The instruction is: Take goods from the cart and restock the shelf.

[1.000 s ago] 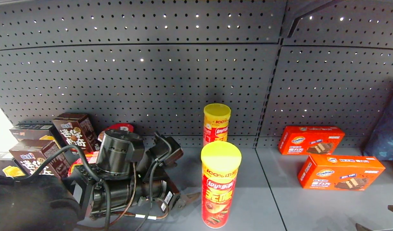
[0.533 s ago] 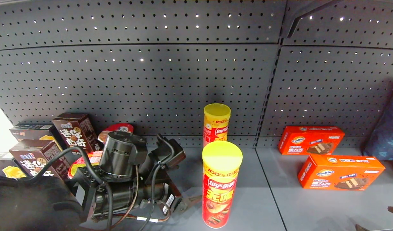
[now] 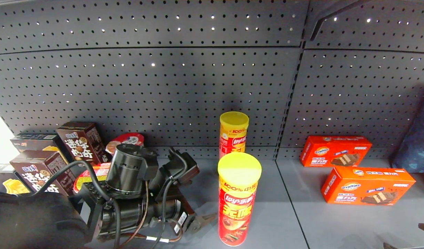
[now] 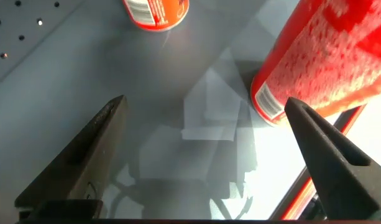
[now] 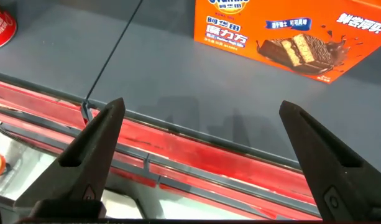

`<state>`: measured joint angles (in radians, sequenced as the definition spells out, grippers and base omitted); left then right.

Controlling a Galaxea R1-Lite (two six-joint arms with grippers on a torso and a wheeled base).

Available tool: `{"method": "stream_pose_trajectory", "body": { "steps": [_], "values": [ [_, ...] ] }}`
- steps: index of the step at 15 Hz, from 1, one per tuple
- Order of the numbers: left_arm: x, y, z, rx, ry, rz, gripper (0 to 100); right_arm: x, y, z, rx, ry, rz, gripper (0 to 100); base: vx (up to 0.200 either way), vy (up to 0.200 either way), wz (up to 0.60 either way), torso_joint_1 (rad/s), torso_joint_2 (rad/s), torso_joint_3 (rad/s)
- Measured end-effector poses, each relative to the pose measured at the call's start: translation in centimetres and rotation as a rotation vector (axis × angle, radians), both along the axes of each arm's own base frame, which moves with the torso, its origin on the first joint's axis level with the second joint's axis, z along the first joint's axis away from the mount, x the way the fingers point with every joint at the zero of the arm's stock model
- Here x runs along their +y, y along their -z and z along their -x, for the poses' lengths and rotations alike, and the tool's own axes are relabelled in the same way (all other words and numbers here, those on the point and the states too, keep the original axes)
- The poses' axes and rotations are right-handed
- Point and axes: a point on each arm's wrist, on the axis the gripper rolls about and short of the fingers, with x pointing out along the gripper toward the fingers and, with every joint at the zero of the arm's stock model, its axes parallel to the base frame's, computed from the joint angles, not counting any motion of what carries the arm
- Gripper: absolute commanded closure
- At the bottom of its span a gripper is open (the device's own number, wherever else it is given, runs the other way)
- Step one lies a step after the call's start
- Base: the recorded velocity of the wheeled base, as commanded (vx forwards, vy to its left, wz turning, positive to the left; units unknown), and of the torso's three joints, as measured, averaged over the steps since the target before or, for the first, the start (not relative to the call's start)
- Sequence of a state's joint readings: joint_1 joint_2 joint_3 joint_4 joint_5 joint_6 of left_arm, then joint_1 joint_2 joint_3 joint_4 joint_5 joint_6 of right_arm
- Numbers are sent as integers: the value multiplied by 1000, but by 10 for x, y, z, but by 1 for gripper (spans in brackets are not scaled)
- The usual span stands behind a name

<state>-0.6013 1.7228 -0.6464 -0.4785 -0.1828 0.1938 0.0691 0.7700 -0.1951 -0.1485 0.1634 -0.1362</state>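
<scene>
With both grippers spread and holding nothing, the goods sit on the shelf [image 3: 295, 221].
Head view, left to right: brown boxes [image 3: 42, 162] at the deck's 9 o'clock, with a red-lidded tub [image 3: 125, 140] at their 3. My left gripper [image 3: 208, 218] sits low over the deck, fingers wide apart. The front chip can [image 3: 238, 199] stands upright just at its 3, and I can't tell if they touch. The rear chip can [image 3: 233, 133] stands upright at the front can's 12, by the pegboard. Two orange boxes [image 3: 336, 150] stand on their long narrow sides at 3 o'clock. My right gripper [image 5: 196, 155] hangs at the deck's 5 o'clock, fingers wide, over the red front rail [image 5: 178, 146].
</scene>
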Motion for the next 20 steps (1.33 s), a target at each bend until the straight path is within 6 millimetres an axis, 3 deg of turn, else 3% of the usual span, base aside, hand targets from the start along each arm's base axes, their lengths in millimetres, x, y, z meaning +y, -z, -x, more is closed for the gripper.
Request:
{"method": "stream_pose_trajectory", "body": {
  "steps": [3, 7, 11, 14, 18, 20],
  "values": [
    [13, -7, 9, -17, -25, 9, 0, 0, -3, -1, -10, -3, -1, 0, 0, 0, 0, 0, 0, 0],
    [49, -46, 32, -155, -105, 89, 0, 0, -2, 6, -34, 0, -8, 0, 0, 0, 0, 0, 0, 0],
    [109, -75, 80, -336, -313, 158, 0, -4, 10, 29, -69, 81, -40, 0, 0, 0, 0, 0, 0, 0],
    [144, -60, 131, -408, -525, 181, 0, -5, 22, 48, -64, 122, -38, 0, 0, 0, 0, 0, 0, 0],
    [159, -13, 203, -432, -682, 176, 0, -6, 35, 73, -148, 193, -41, 0, 0, 0, 0, 0, 0, 0],
    [161, 11, 230, -446, -727, 190, 0, -5, 40, 80, -245, 212, -45, 0, 0, 0, 0, 0, 0, 0]
  ]
}}
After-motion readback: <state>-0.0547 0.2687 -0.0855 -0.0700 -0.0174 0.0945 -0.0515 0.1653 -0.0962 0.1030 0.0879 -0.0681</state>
